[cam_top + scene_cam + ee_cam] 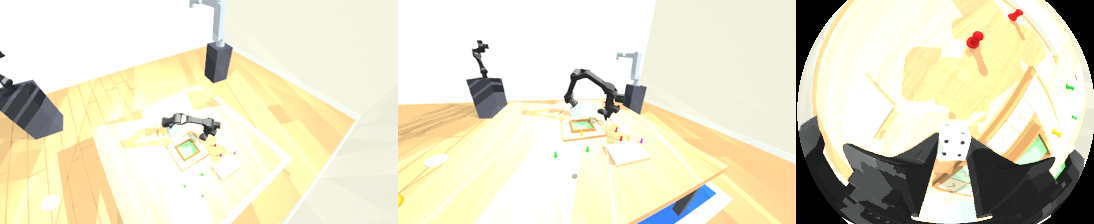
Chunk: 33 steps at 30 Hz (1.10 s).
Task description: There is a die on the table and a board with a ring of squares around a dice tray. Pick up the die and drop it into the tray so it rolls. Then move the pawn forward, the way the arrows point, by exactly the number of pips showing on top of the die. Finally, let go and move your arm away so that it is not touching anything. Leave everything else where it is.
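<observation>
Since I'm running this from far off, I'm leaning on the wrist view: the gripper (pixel 208 136) (pixel 606 118) (pixel 952 137) has the die (pixel 954 141) pinched between its fingertips, just outside the board (pixel 176 160) (pixel 567 136) (pixel 1023 112). Can't tell if the die's touching the table (pixel 526 192) or just off it. The dice tray (pixel 192 156) (pixel 583 130) (pixel 1021 138) sits inside the ring of squares, raised wooden walls around a green floor, so there's a lip between me and it.

The yellow pawn (pixel 192 160) (pixel 581 133) (pixel 1056 133) is upright on the ring, on the strip between tray wall and board edge. Pretty snug in there, tbh. Nearer red pawn (pixel 215 145) (pixel 616 129) (pixel 975 40) and other red pawn (pixel 221 155) (pixel 621 138) (pixel 1015 15) both stand off the board, so I'd watch my elbows on that side. The purple pawn (pixel 235 153) (pixel 641 141) is further out, past a pale slab's (pixel 226 167) (pixel 628 153) corner. More breathing room around the grey disc (pixel 202 196) (pixel 574 176), well apart from the board.
</observation>
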Motion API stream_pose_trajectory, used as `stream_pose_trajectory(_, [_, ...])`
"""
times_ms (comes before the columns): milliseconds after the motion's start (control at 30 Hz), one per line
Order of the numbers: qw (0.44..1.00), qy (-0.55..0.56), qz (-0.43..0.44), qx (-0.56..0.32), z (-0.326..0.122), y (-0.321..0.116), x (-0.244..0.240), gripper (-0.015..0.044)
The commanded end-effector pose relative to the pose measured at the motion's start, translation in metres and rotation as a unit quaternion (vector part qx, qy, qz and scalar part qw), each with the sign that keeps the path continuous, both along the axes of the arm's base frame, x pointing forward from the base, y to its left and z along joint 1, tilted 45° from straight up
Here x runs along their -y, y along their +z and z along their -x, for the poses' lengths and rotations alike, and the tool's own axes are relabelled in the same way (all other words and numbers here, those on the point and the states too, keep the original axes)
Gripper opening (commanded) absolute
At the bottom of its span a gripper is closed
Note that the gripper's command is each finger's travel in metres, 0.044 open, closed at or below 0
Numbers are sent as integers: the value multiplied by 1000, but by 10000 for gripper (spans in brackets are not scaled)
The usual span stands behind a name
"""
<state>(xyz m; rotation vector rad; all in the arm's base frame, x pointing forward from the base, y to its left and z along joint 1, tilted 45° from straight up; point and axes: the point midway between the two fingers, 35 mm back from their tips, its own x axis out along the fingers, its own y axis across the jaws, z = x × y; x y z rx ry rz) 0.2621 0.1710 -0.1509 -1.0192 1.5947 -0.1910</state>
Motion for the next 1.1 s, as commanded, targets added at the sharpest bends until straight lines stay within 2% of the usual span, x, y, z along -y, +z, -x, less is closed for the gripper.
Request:
stream_pose_trajectory(0, [1000, -1, -8, 5, 1, 27, -28, 0])
stream_pose_trajectory(200, [1000, -2, -8, 5, 9, 59, -54, 0])
stream_pose_trajectory(367, [1000, 0, -8, 3, 9, 60, -54, 0])
stream_pose_trajectory(1067, [966, 190, 4, -174, -17, 114, 20, 0])
